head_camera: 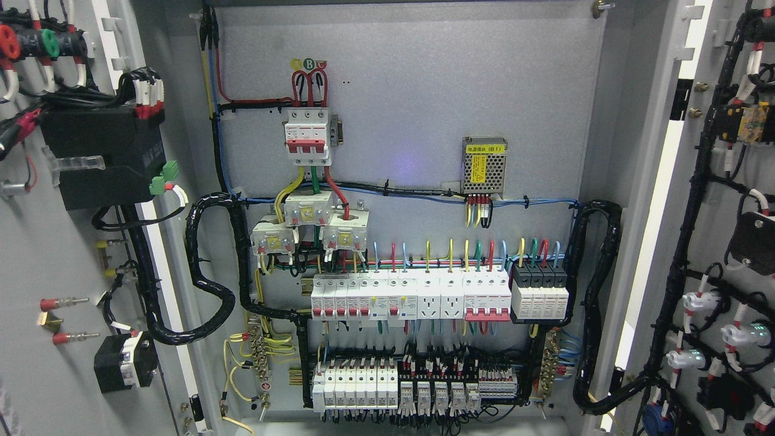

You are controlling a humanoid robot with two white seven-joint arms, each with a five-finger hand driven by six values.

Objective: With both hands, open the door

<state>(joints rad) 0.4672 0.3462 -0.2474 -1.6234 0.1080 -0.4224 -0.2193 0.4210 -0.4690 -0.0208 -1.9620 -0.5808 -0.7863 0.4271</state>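
Both doors are swung wide already: left door (36, 242) fills the picture's left edge, right door (726, 242) the right edge, inner faces toward you, cabinet backplate (412, 121) fully exposed between them. You've got no hand in view on either side, so I can't tell you what the fingers are doing or how they sit relative to either door. The opening itself looks done to me. Risks from here: if you bring an arm back in blind, it could snag the black loom (206, 266) looping from the left door's hinge side into the cabinet, or the matching loom (596, 290) at the right. The breaker rows (412, 297) along the backplate's lower half are exposed too; a stray finger could flip one.
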